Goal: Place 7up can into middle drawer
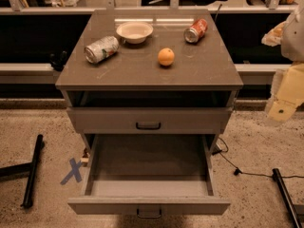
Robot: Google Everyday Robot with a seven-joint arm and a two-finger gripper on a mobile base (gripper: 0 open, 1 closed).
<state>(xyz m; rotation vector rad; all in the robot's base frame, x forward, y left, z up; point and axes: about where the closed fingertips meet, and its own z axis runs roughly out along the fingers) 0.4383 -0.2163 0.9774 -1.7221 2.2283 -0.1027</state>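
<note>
One dented silvery-white 7up can: grasp across body, into open grey middle drawer; gripper far right, state unclear.

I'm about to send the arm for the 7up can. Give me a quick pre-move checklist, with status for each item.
1. Middle drawer pulled out, nothing seen inside: ok.
2. 7up can located, lying on its side at the countertop's left: ok.
3. Can free of neighbours, white bowl apart from it: ok.
4. Red soda can told apart, back right: ok.
5. Gripper at the can: not ok; it hangs at the picture's right edge, beside the cabinet.
6. Reach path free: cannot tell; the orange lies mid-top.
</note>
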